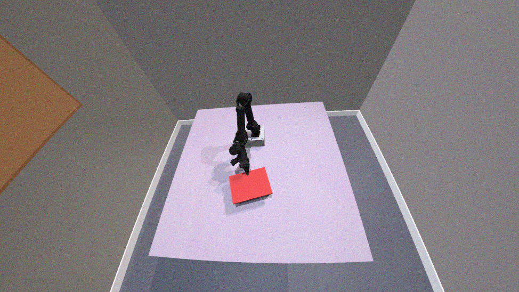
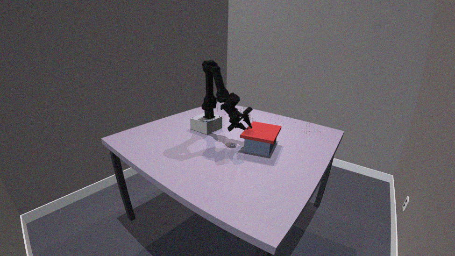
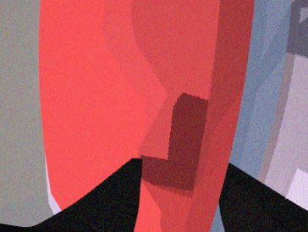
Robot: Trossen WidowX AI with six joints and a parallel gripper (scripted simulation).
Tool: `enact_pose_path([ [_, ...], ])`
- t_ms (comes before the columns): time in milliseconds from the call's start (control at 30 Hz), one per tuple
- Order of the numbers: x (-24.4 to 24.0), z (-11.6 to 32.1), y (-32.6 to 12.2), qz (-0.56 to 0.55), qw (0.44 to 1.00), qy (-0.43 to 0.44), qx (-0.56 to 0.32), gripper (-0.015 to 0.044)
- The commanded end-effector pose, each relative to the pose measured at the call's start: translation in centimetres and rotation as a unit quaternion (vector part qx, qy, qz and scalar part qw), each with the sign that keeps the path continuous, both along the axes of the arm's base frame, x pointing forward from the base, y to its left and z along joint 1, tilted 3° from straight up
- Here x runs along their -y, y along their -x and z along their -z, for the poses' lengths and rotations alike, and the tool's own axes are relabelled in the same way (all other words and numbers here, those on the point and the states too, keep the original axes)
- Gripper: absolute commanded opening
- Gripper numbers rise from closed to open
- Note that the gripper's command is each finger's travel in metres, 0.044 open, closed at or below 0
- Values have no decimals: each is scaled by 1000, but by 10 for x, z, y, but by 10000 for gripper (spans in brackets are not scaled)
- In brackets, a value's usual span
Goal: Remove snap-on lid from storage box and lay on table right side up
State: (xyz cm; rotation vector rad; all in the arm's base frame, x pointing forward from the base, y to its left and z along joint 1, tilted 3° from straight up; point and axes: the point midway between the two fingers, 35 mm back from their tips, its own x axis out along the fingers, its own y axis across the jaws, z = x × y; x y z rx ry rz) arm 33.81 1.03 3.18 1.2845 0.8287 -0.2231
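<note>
The red lid (image 1: pixel 251 187) (image 2: pixel 264 130) (image 3: pixel 93 106) lies level on top of the blue-grey storage box (image 2: pixel 257 146) (image 3: pixel 262 85), with its smooth face up. The box stands on the table (image 1: pixel 308 225) (image 2: pixel 206 178); in the top view the lid hides most of it. My gripper (image 1: pixel 247 173) (image 2: pixel 249 128) (image 3: pixel 180 171) is shut on the lid's edge on the side facing the arm's base. In the wrist view one finger is over the lid's top face and the other is beyond its side rim, by the box wall. The lower fingertip is hidden in the top view.
The arm's pale base block (image 1: pixel 259 142) (image 2: pixel 198 125) stands behind the box, toward the table's back edge. The arm arches from it to the lid. The table's front edge lies beyond the box, on the side away from the base.
</note>
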Motion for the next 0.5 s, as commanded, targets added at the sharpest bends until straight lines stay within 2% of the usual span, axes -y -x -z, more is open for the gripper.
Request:
enact_pose_path([
  [0, 0, -1, 0, 0, 1000, 0, 0, 0],
  [467, 0, -4, 1, 0, 1000, 0, 0, 0],
])
